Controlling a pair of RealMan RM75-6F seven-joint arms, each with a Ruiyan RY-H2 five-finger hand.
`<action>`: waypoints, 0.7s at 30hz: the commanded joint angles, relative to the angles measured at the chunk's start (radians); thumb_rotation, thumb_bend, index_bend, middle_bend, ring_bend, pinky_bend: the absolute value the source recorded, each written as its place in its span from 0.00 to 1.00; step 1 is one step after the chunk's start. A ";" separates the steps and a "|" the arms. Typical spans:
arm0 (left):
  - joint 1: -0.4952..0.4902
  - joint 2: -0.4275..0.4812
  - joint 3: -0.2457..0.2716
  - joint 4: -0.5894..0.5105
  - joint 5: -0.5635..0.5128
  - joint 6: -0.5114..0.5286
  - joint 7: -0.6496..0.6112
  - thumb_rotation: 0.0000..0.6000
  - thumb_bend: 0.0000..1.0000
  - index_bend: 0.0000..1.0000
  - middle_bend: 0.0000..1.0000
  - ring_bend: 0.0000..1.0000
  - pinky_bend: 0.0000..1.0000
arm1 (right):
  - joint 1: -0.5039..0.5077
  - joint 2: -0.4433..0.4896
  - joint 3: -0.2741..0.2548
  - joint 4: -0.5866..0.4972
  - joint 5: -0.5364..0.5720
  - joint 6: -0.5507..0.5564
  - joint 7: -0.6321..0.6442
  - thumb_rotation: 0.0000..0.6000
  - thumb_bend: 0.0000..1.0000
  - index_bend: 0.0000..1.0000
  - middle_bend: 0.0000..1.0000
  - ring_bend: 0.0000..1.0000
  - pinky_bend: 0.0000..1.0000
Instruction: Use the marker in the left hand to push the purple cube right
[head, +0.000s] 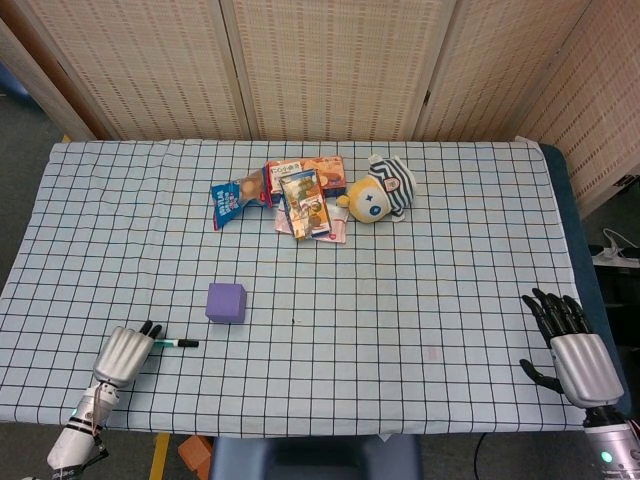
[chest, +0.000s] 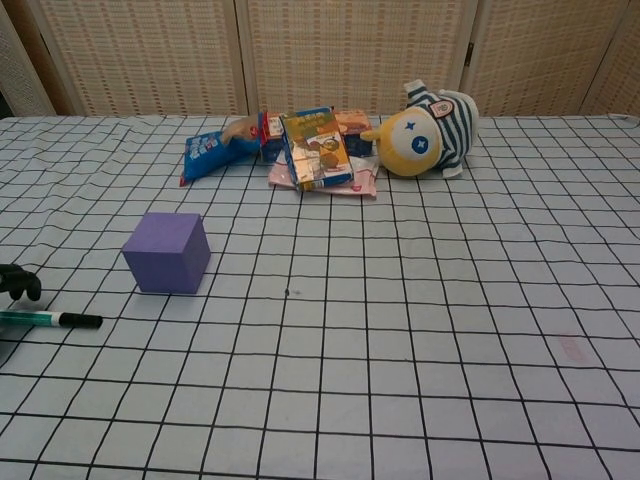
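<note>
Left hand (head: 121, 352) sits over the marker (head: 176, 343) end; grip cannot be told. Right hand (head: 572, 352) fingers spread, empty. Cube (head: 226, 302) near marker.

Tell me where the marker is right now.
The marker lies flat on the checked tablecloth near the front left edge in the head view, at the left hand, just in front of the purple cube.
</note>
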 joint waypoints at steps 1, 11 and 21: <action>-0.004 -0.008 0.001 0.012 0.002 0.004 0.006 1.00 0.38 0.38 0.41 0.95 1.00 | 0.001 0.001 0.000 -0.001 0.002 -0.002 -0.001 1.00 0.14 0.00 0.00 0.00 0.00; -0.011 -0.031 0.006 0.032 0.008 0.020 0.018 1.00 0.39 0.41 0.45 0.95 1.00 | 0.004 0.005 -0.004 -0.011 0.008 -0.017 -0.008 1.00 0.14 0.00 0.00 0.00 0.00; -0.016 -0.037 0.008 0.041 0.004 0.022 0.026 1.00 0.39 0.52 0.55 0.95 1.00 | 0.004 0.010 -0.005 -0.013 0.008 -0.019 -0.002 1.00 0.14 0.00 0.00 0.00 0.00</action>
